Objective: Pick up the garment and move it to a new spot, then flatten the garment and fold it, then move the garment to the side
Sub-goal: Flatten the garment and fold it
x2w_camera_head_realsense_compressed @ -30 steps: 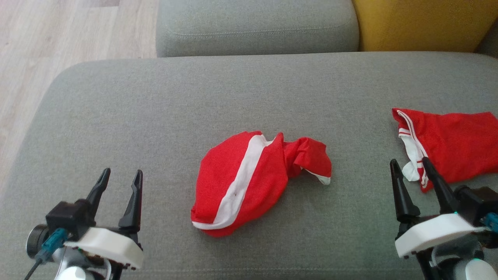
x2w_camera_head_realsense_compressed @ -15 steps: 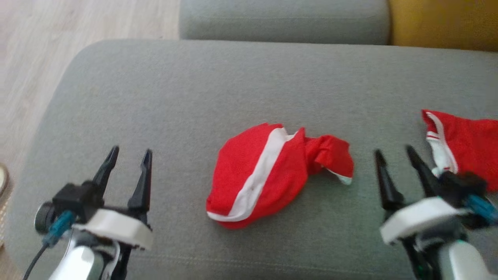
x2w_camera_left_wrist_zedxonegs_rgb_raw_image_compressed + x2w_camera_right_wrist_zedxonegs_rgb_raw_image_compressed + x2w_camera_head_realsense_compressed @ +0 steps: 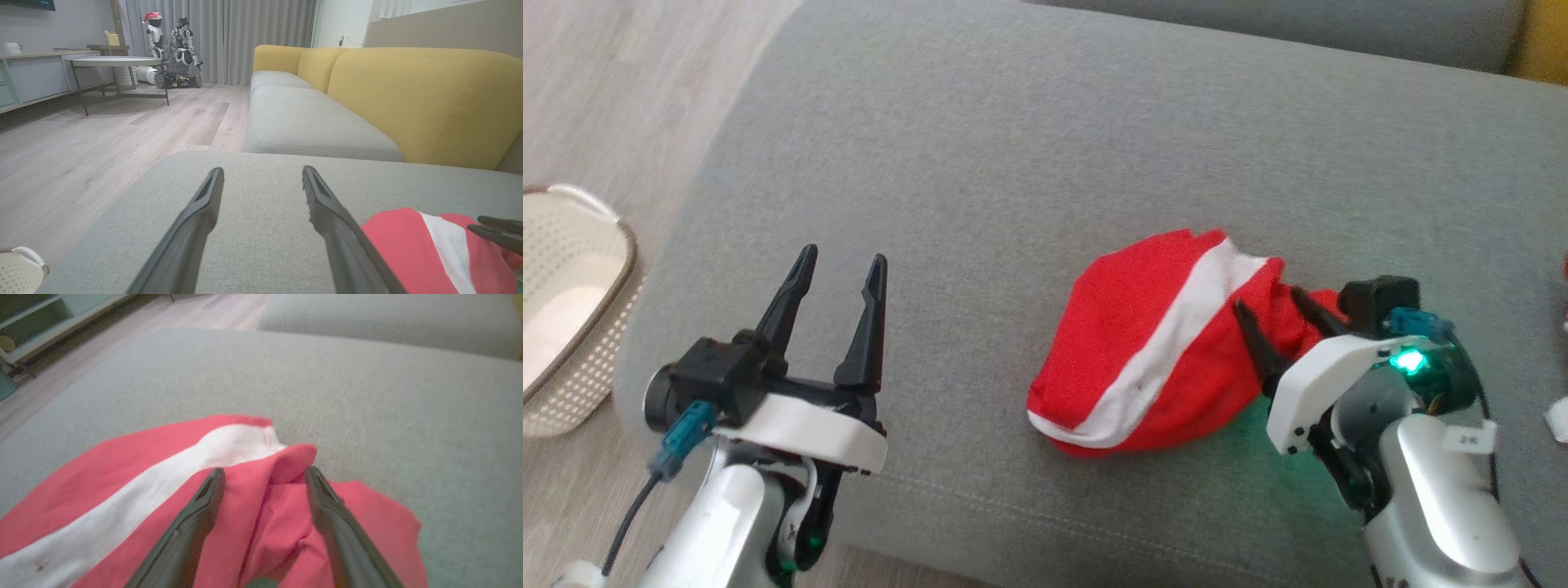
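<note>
Now right claw wide open astride a garment fold; left claw likewise open, empty.

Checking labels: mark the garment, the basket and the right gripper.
garment [image 3: 1143,343], head view, red cloth left of its stripe.
basket [image 3: 568,237], head view, inner wall.
right gripper [image 3: 1266,297], head view, between its fingertips.

We see soft, even daylight over the grey cushion, and the shadows are faint and diffuse. A green lamp on the right wrist casts a green tint on the fabric beneath it. Our head view is slightly smeared, and the basket is softest. The right wrist view is blurred throughout, with the garment fuzzy-edged. The left wrist view is sharpest.
</note>
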